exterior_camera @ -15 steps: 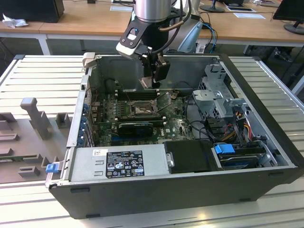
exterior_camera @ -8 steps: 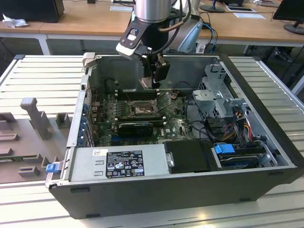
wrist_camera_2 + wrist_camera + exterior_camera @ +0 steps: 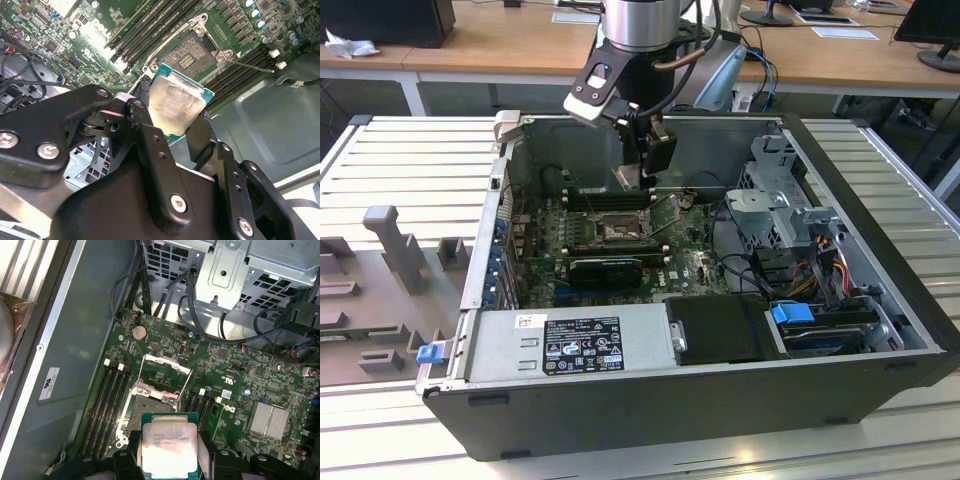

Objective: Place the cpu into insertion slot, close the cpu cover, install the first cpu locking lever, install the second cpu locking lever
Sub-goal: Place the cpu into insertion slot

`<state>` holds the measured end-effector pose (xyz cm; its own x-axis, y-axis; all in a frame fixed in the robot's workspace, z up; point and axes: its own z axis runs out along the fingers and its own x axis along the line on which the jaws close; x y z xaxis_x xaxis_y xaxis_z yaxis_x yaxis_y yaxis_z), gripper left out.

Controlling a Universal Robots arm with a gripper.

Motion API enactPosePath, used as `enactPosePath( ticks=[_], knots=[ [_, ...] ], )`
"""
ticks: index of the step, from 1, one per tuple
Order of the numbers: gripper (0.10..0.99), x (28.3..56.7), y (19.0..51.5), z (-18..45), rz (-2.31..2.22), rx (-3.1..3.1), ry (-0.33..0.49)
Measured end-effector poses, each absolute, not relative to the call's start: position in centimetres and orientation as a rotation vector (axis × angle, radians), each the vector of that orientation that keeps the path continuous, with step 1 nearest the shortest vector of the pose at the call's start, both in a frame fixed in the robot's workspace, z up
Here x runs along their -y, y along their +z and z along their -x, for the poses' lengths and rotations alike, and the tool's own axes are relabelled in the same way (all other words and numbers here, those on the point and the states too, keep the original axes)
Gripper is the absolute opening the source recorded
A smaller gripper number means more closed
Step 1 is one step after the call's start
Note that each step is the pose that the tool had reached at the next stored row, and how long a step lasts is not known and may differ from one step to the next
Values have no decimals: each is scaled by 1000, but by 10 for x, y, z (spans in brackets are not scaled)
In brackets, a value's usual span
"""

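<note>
Case (image 3: 880, 330) lies open on the bench (image 3: 410, 150). Motherboard (image 3: 695, 270) lies flat on the case floor, with the insertion slot (image 3: 148, 407) near its middle and memory slots (image 3: 111, 400) on two sides of it. cpu cover (image 3: 166, 364) stands tilted up off the slot. cpu (image 3: 170, 445) sits between the gripper (image 3: 169, 462) jaws, above the board near the slot and apart from it. Power supply (image 3: 570, 345) runs along the near wall. Drive cage (image 3: 780, 215) is at the exterior view's right.

Bench (image 3: 410, 150): ribbed pale grey metal top. Grey moulded fixtures (image 3: 380, 300) sit on it toward the edge at the exterior view's left. Beyond the far edge stands a row of light wooden desks (image 3: 490, 45) on white legs (image 3: 412, 95). Noted on the desks: a black box (image 3: 390, 20), crumpled white paper (image 3: 348, 45), loose sheets (image 3: 845, 32) and a dark monitor foot (image 3: 940, 58). Lighting is even, with no hard shadows.
</note>
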<state>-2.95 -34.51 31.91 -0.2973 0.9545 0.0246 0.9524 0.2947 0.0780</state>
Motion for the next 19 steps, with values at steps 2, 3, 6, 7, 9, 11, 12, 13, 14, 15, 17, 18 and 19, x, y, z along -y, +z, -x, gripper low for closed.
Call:
enactPosePath(
  ticks=[2, 3, 6, 7, 9, 11, 12, 13, 14, 15, 17, 18, 19],
  knots=[
    [533, 345, 319, 29, -1850, -2503, 121],
    [533, 345, 318, 29, -1851, -2503, 121],
    [533, 345, 318, 29, -1855, -2499, 121],
    [533, 345, 317, 29, -1856, -2499, 121],
    [533, 345, 317, 29, -1858, -2497, 121],
    [533, 345, 317, 29, -1860, -2495, 121],
    [533, 345, 316, 29, -1861, -2495, 121],
    [533, 345, 316, 29, -1862, -2494, 121],
    [533, 345, 316, 29, -1863, -2493, 120],
    [533, 345, 316, 29, -1864, -2492, 120],
    [533, 345, 315, 29, -1867, -2490, 120],
    [533, 345, 315, 29, -1868, -2489, 120],
    [533, 345, 315, 29, -1869, -2488, 120]
  ],
)
